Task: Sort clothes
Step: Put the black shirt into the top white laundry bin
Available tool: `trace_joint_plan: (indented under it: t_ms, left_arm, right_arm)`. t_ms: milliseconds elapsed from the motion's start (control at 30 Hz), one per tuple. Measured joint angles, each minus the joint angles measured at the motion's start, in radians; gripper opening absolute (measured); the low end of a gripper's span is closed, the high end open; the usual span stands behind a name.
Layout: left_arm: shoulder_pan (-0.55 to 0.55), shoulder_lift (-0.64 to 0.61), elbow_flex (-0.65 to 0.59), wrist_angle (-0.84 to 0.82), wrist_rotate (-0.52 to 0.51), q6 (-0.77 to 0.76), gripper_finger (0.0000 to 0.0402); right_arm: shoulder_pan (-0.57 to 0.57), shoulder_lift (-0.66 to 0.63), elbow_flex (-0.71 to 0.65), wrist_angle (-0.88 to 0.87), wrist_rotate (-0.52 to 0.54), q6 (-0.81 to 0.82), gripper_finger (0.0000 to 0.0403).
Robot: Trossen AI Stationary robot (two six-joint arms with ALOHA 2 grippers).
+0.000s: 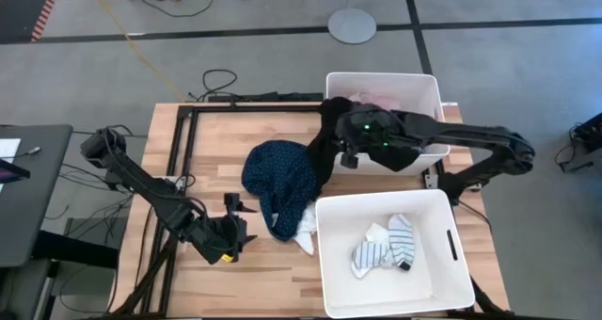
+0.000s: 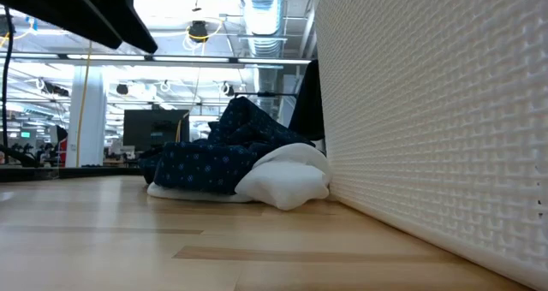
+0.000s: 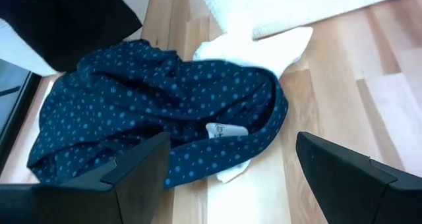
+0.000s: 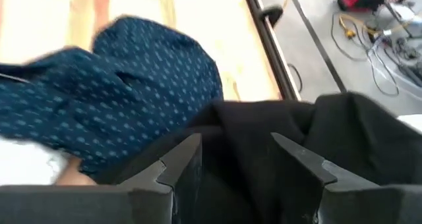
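Note:
A navy dotted garment (image 1: pixel 280 181) lies crumpled mid-table, partly on a white garment (image 1: pixel 304 235) beside the near white bin (image 1: pixel 329 264). My left gripper (image 1: pixel 239 222) is open and empty, just left of the navy garment (image 3: pixel 158 105). My right gripper (image 1: pixel 337 143) is at the far white bin's left wall (image 1: pixel 331 85), shut on a large black garment (image 1: pixel 323 155). The black garment hangs toward the table next to the navy one. A pink garment (image 1: pixel 376 99) lies in the far bin. White and striped socks (image 1: pixel 386 245) lie in the near bin. No plaid shirt shows. My right gripper has the black garment's bunched cloth (image 4: pixel 237 135) between its two fingers (image 4: pixel 181 161). How many layers cannot be told. In the low view the garment (image 2: pixel 308 94) hangs below the hold. Its lower end is behind the navy garment.
The two white bins fill the table's right side. The near bin's wall (image 2: pixel 428 111) stands close beside the white garment (image 2: pixel 287 175). A black frame rail (image 1: pixel 179 160) runs along the table's left and far edges. Bare wood (image 1: pixel 216 141) lies left of the clothes.

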Motion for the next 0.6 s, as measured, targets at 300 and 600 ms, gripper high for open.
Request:
trace_joint_plan:
  t_ms: [300, 600]
  left_arm:
    - [0.0, 0.0, 0.0, 0.012, 0.031, -0.009, 0.0322]
    - [0.0, 0.0, 0.0, 0.012, 0.031, -0.007, 0.0322]
  right_arm:
    - [-0.049, 0.076, -0.001, 0.021, 0.101, -0.025, 0.018]
    - [-0.053, 0.086, -0.001, 0.058, 0.123, -0.054, 0.006]
